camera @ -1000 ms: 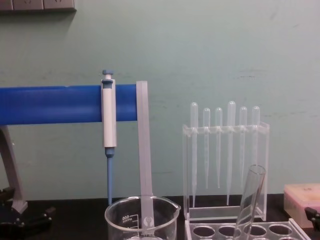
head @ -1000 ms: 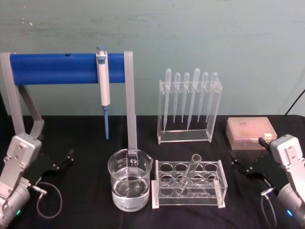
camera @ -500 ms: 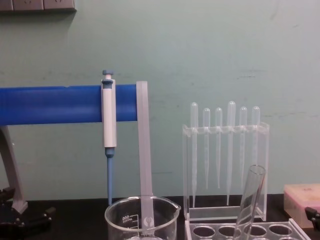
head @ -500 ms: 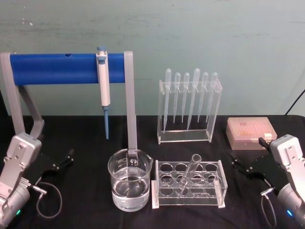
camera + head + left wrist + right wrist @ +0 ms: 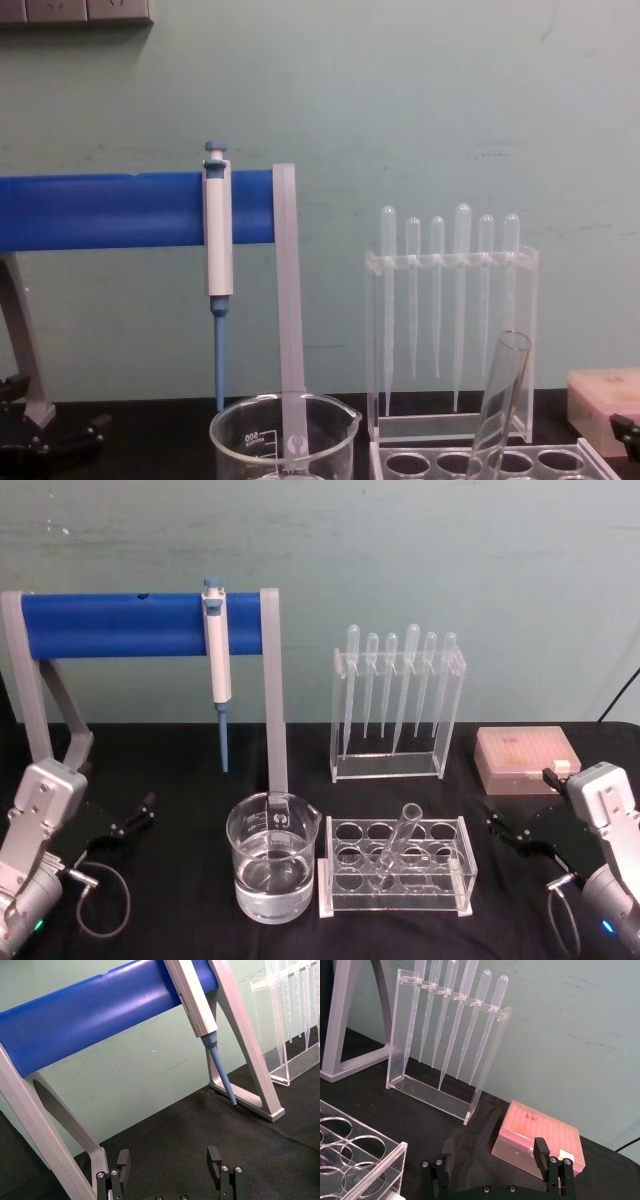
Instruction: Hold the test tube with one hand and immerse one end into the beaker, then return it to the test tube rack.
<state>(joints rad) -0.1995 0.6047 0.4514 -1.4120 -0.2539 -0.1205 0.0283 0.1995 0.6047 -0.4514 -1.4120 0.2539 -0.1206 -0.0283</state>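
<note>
The clear test tube (image 5: 397, 843) leans in the multi-hole tube rack (image 5: 395, 866) at the table's front middle; its rim tilts to the right in the chest view (image 5: 503, 395). Left of the rack stands the beaker (image 5: 272, 865) holding clear liquid, its rim low in the chest view (image 5: 283, 428). My left gripper (image 5: 132, 815) rests open near the left edge, far from the tube; its fingers (image 5: 123, 1162) hold nothing. At the right edge my right gripper (image 5: 505, 830) is open too, with empty fingers (image 5: 541, 1151).
A blue bar stand (image 5: 130, 623) carries a white-and-blue pipettor (image 5: 217, 660) behind the beaker. A clear holder with several plastic pipettes (image 5: 397, 700) stands behind the rack. A pink tip box (image 5: 526, 758) sits at the back right. The table is covered in black cloth.
</note>
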